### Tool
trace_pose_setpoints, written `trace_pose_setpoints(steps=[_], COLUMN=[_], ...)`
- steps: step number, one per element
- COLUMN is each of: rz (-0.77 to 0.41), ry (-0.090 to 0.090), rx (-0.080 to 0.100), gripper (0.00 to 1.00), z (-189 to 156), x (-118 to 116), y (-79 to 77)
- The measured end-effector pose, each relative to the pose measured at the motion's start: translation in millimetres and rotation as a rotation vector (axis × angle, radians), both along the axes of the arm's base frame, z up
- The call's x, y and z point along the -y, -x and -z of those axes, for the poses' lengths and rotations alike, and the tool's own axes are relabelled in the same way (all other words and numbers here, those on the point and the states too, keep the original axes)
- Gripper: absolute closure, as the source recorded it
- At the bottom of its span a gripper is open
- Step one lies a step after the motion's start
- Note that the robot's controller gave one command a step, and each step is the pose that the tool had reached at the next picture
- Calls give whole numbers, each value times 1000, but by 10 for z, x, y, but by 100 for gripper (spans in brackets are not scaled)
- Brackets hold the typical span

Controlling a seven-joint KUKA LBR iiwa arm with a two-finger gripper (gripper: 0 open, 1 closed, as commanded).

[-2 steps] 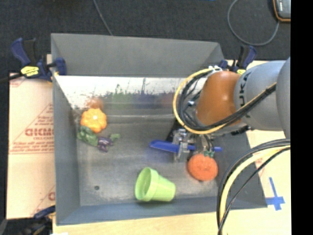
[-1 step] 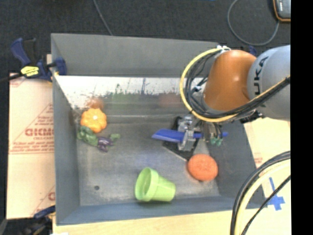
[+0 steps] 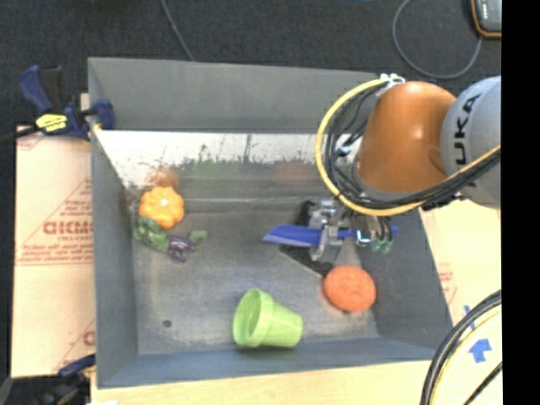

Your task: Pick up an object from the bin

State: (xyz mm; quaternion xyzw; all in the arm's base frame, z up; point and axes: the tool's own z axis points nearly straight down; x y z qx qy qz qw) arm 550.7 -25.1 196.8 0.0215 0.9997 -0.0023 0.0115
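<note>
- Blue flat plastic piece (image 3: 283, 236), the thing nearest the end effector (image 3: 325, 230), lies on the floor of the grey metal bin (image 3: 114, 251). It lies directly under the end effector and sticks out to both sides of it, its pointed end toward the view's left.
- Arm with its orange cover (image 3: 405, 137) and looped cables sits above and to the view's right of the end effector.
- End effector is low over the blue piece. Whether it is open, closed or gripping the piece cannot be told.
- Green plastic cup (image 3: 266, 319) lies on its side, below and to the left of the end effector in the view, near the front wall.
- Orange ball (image 3: 349, 288) rests just below the end effector, slightly to the right, close to the blue piece.
- Orange toy pumpkin (image 3: 162, 207) sits well to the left of the end effector.
- Small green-and-purple toy (image 3: 169, 241) lies just under the pumpkin, equally far left.
</note>
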Motion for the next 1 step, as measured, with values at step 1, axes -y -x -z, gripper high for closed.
trace_pose_setpoints(steps=[1], rz=[2], ry=[0], rx=[6], gripper=[100], z=[14], x=[-47], y=[-152])
